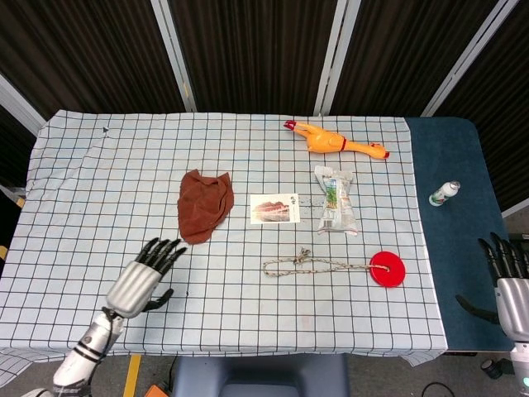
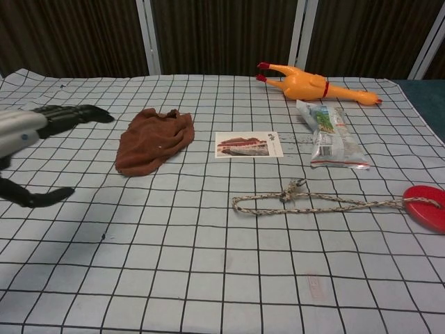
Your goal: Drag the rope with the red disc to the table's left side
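Checked tablecloth (image 1: 99, 190), rope (image 1: 318, 265) with red disc (image 1: 387, 269) (untouched), both hands empty, fingers spread: left hand (image 1: 145, 279), right hand (image 1: 511, 284).

I see a rough braided rope (image 1: 318, 265) on a glossy red plastic disc (image 1: 387, 269). The checked cloth (image 1: 99, 182) looks matt, the brown rag (image 1: 202, 205) soft, the chicken (image 1: 337, 142) probably rubber, and my left hand (image 1: 142, 281) brushed metal.

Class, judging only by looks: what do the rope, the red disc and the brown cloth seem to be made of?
Rope: twisted beige fibre, probably cotton; its strands and a knot show.
Red disc: likely plastic or rubber, smooth and evenly coloured.
Brown cloth: soft matte fabric, lying crumpled in folds.
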Controlling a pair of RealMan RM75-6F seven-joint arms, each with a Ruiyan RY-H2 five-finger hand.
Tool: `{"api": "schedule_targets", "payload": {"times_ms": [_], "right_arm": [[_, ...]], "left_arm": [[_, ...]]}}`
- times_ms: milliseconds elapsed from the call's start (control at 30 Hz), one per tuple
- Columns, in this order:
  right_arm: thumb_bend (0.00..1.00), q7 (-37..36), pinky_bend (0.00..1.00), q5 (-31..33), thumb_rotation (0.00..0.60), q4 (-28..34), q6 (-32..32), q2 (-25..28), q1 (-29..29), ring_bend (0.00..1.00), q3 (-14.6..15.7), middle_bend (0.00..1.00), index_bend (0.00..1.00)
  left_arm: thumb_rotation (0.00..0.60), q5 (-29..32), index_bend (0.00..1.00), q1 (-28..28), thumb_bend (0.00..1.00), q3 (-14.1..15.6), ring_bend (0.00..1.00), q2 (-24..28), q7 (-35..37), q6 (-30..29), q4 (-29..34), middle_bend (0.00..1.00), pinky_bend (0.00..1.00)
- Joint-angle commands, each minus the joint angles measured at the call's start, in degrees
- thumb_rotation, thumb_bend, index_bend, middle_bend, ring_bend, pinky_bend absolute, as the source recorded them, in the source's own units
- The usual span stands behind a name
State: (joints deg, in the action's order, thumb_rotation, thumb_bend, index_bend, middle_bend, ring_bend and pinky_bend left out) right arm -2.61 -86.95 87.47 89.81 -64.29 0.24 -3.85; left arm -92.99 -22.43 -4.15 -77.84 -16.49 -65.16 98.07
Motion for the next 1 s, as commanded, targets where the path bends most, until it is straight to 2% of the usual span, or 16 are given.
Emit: {"api": "schedule_targets", "payload": {"times_ms": [33, 267, 500, 767, 1000], "right_arm": [[0.25, -0.52, 0.00, 0.30, 0.600, -0.25, 0.03, 0.18, -0.10, 0.00, -0.17, 0.00, 0.00], [0.25, -2.39, 0.00, 1.17, 0.600, -1.41, 0.39, 0.32, -0.54, 0.00, -0.57, 0.00, 0.00], [0.25, -4.66, 0.00, 1.84, 0.600, -3.31, 0.81, -0.33, -0.97, 0.00, -0.93, 0.00, 0.00], [0.25, -7.16, 0.00, 3.00, 0.600, -5.62, 0.89, -1.26, -1.26, 0.00, -1.65, 0.00, 0.00], [0.25, -7.99, 0.00, 3.29, 0.600, -6.77, 0.45, -1.47, -1.25, 0.00, -1.78, 0.00, 0.00]], "left_arm": [[0.600, 2.01, 0.00, -6.98, 0.37, -1.77, 0.00, -6.50, -6.09, 8.70, -2.16, 0.00, 0.00], [0.600, 8.30, 0.00, -13.89, 0.37, -4.64, 0.00, -14.63, -11.58, 16.16, -6.10, 0.00, 0.00], [0.600, 13.37, 0.00, -18.89, 0.38, -6.27, 0.00, -20.95, -14.46, 19.65, -11.03, 0.00, 0.00], [0.600, 18.73, 0.00, -23.15, 0.41, -6.66, 0.00, -24.06, -17.64, 22.33, -15.89, 0.00, 0.00], [0.600, 21.51, 0.09, -24.46, 0.42, -5.48, 0.00, -24.50, -19.24, 21.80, -17.36, 0.00, 0.00]]}}
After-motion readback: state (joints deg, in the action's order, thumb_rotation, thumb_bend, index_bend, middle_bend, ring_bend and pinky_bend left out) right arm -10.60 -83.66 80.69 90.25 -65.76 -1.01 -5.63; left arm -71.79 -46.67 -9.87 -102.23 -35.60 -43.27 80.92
